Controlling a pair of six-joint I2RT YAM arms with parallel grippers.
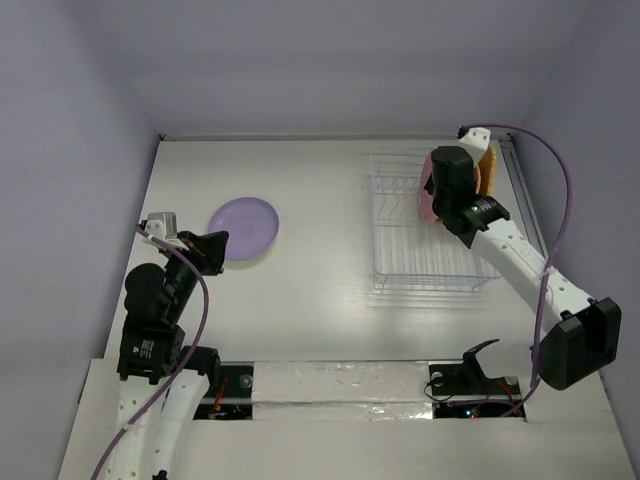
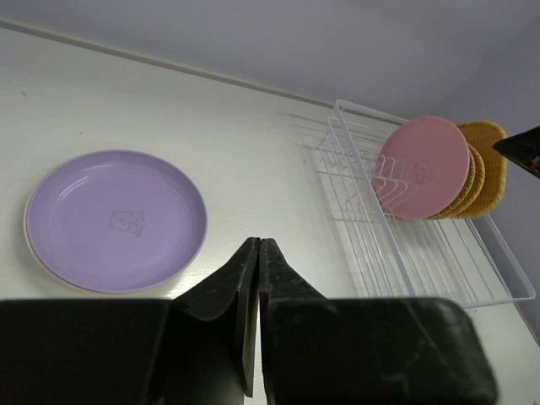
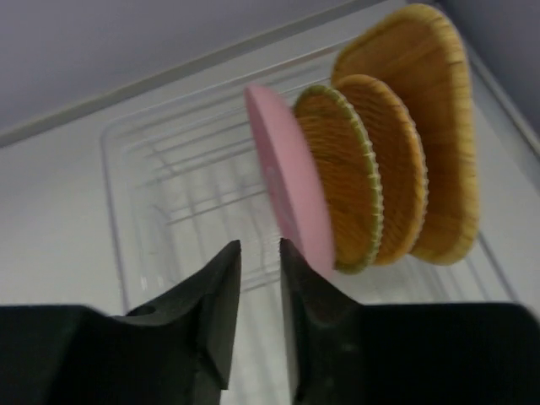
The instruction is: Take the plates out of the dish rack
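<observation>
A: Right gripper (image 3: 260,245)?
B: Fingers drawn almost together, empty, just beside the pink plate (image 3: 287,186). The plate stands upright near the middle of the dish rack (image 3: 169,169), with three orange plates (image 3: 396,160) on its right.
A: Left gripper (image 2: 256,243)?
B: Closed, empty, near the lavender plate (image 2: 116,221), which lies flat on the table (image 1: 320,200), left.

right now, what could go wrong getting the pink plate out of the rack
1. The right gripper is shut beside the pink plate, not around its rim; moving in like this could shove it instead of gripping.
2. The orange plates stand close beside it, so a knock may tip them.
</observation>
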